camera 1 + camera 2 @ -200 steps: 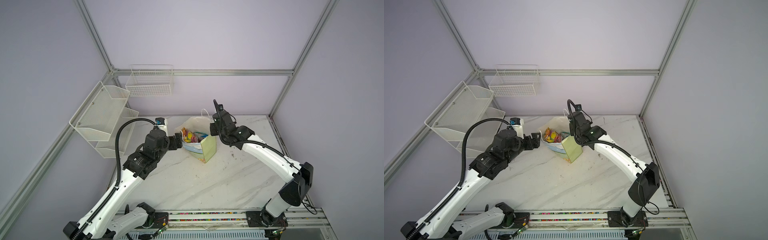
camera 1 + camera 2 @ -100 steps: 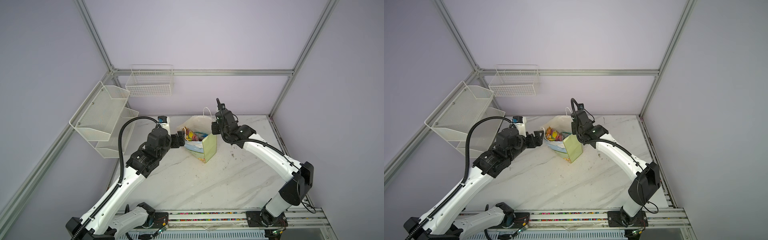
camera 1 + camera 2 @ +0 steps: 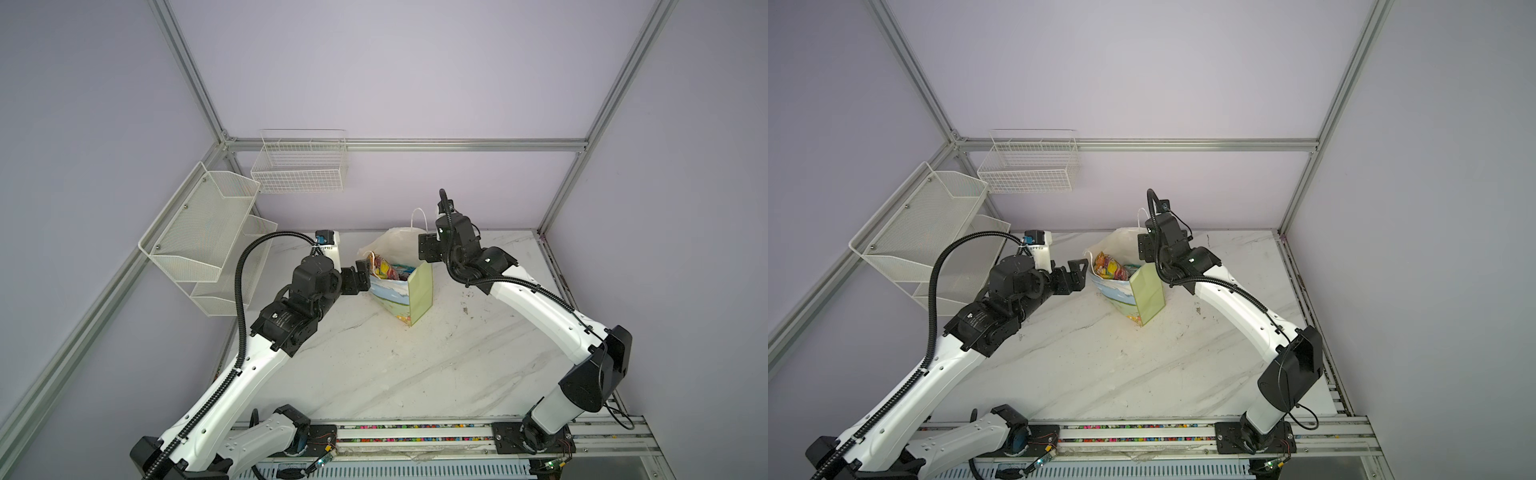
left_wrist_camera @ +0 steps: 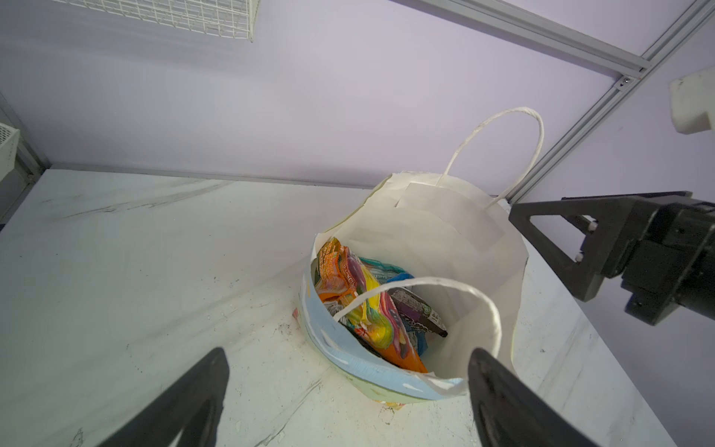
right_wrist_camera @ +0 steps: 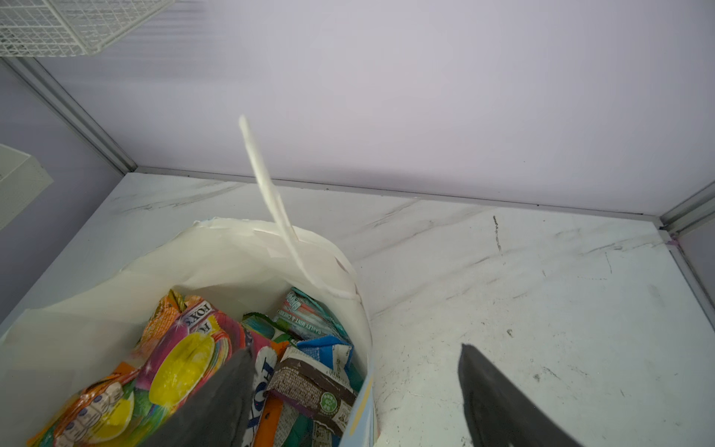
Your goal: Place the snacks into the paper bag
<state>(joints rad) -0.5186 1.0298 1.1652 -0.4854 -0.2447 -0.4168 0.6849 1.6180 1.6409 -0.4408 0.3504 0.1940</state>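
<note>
The paper bag (image 3: 419,291) (image 3: 1144,293) stands upright near the table's back, its mouth wide. Several snacks (image 3: 386,270) (image 3: 1109,266) (image 4: 371,309) (image 5: 182,356) lie packed inside. Among them are a dark bar wrapper (image 5: 309,387), a small blue packet (image 5: 329,348) and a teal packet (image 5: 309,317). My left gripper (image 3: 363,274) (image 4: 348,354) is open at the bag's left rim, holding nothing. My right gripper (image 3: 428,249) (image 5: 354,350) is open above the bag's right wall. One finger (image 5: 216,402) hangs over the snacks and the other stands outside the bag.
Two stacked white mesh baskets (image 3: 199,232) hang on the left wall and a wire basket (image 3: 299,166) on the back wall. The marble table (image 3: 415,365) stretches towards the front rail (image 3: 415,428). The bag's string handle (image 4: 499,127) stands up near my right gripper (image 4: 561,247).
My left gripper has moved up and closer to the bag's left rim. My right gripper has lifted slightly over the bag, and its jaws now stand apart.
</note>
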